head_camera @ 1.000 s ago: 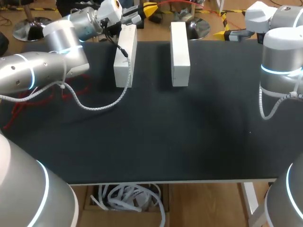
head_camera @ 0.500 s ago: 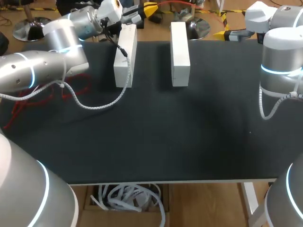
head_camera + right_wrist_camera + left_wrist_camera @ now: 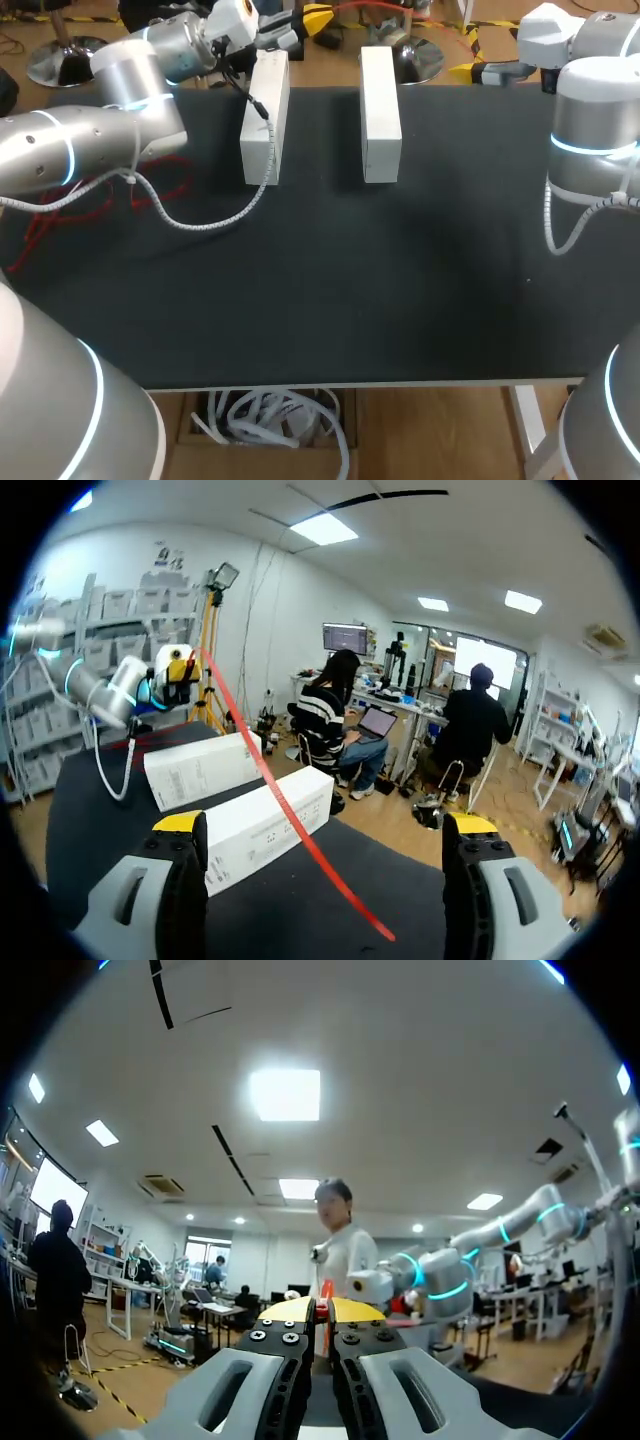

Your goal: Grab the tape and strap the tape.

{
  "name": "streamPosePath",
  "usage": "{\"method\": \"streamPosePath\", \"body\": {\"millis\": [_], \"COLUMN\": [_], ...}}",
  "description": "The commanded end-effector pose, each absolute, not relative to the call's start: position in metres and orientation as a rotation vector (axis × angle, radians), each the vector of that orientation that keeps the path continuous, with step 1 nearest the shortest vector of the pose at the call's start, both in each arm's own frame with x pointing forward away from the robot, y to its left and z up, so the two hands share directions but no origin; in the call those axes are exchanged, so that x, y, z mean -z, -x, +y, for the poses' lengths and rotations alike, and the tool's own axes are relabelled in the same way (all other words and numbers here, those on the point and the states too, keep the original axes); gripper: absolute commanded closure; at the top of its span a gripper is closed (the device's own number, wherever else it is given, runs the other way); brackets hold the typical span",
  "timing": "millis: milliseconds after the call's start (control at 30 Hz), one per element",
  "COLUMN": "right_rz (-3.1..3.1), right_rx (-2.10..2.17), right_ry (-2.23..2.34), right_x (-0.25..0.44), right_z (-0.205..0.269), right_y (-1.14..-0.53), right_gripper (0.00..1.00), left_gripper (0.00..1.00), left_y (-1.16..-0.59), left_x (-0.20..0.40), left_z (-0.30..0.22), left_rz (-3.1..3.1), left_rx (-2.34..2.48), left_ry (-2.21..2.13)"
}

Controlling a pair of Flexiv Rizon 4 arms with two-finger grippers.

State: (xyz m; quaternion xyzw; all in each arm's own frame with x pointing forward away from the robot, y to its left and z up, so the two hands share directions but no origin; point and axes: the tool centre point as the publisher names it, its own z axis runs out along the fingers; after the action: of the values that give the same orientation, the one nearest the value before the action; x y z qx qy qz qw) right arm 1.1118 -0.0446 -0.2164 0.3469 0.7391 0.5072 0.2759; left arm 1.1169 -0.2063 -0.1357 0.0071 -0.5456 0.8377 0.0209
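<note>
While the left end effector has its yellow tips pressed almost together, a thin sliver of the red tape is pinched between them. In the head view this end effector sits at the top of the frame, left of centre, past the far edge of the bench, just beyond the far end of the left white box.

In the right wrist view the tape runs as one taut red line from the left end effector, over the two boxes, and down through the gap between the fingers of the right end effector. That end effector stands wide open, and the tape touches neither yellow tip. It holds nothing.

The two long white boxes lie side by side and apart, both lengthwise, in the upper middle of the head view. The right white box is the one nearer the right end effector. In the right wrist view the right white box lies just ahead of the open fingers and the left white box is behind it. Both boxes are closed, so what they contain cannot be told.
</note>
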Motion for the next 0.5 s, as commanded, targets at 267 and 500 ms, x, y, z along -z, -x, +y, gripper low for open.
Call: {"method": "streamPosePath", "body": {"millis": [267, 500], "right_rz": [1.635, 1.133], "right_rx": [-1.515, -1.715], "right_ry": [-1.705, -1.967], "right_x": [0.22, 0.208], "right_z": [-0.046, -0.067], "right_y": [-1.059, -1.05], "right_gripper": [0.0, 0.0], "left_gripper": [1.0, 1.0], "left_y": [-1.118, -1.118], "left_x": [0.136, 0.136], "left_z": [-0.207, -0.207], "left_rz": [-1.688, -1.688], "left_rx": [-2.597, -2.597], "left_ry": [-0.02, -0.02]}}
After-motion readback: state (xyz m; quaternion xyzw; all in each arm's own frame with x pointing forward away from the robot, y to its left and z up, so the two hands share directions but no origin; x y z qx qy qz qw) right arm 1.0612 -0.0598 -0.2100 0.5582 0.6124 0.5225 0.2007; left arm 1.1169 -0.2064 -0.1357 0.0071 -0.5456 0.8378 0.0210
